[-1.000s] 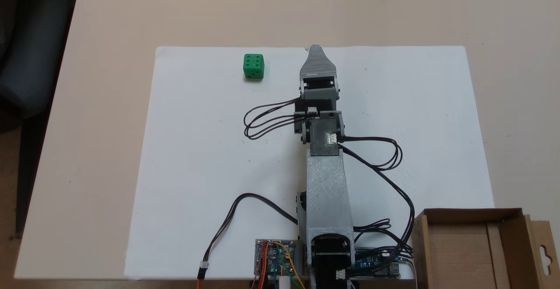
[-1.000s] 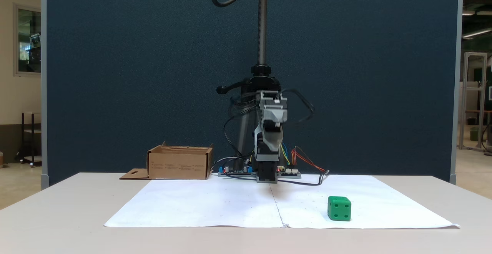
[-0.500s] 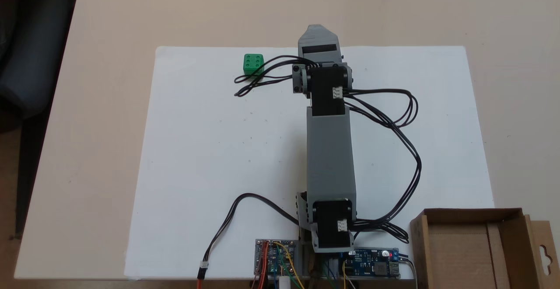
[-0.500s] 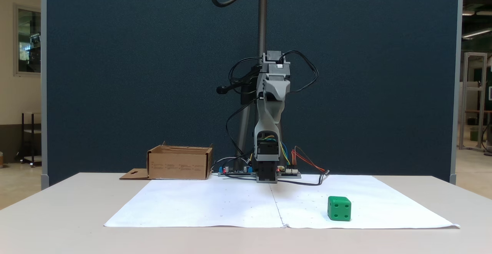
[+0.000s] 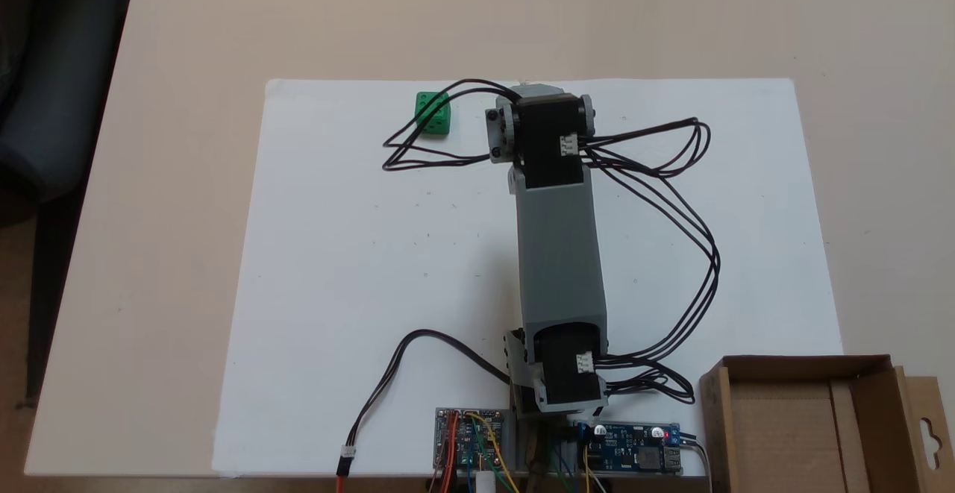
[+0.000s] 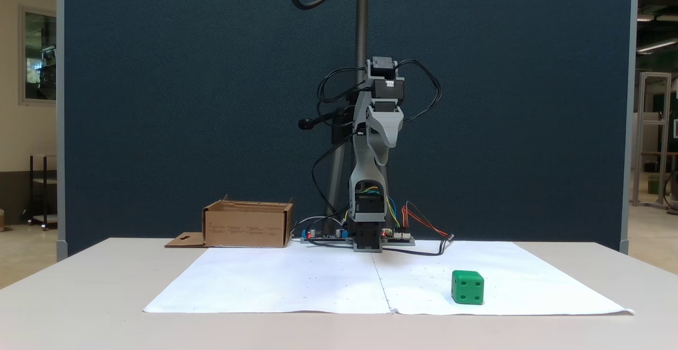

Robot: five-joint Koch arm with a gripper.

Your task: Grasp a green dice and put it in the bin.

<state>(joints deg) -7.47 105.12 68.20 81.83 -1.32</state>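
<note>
Dice: we see the green dice (image 6: 467, 287), a rounded plastic cube, unmoved on the white paper sheet (image 5: 336, 269).
Gripper: the gripper (image 6: 389, 141) is raised higher than before; it is part open.
Bin: the bin (image 5: 802, 426), corrugated cardboard, sits off the sheet's corner.

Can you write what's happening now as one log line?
phase: approach | gripper: raised, part open | green dice: on paper, untouched | bin: holds no dice

The green dice (image 5: 432, 112) (image 6: 467, 287) sat at eleven o'clock on white paper; the open cardboard bin (image 5: 806, 422) (image 6: 248, 224) stood at five o'clock.
</note>
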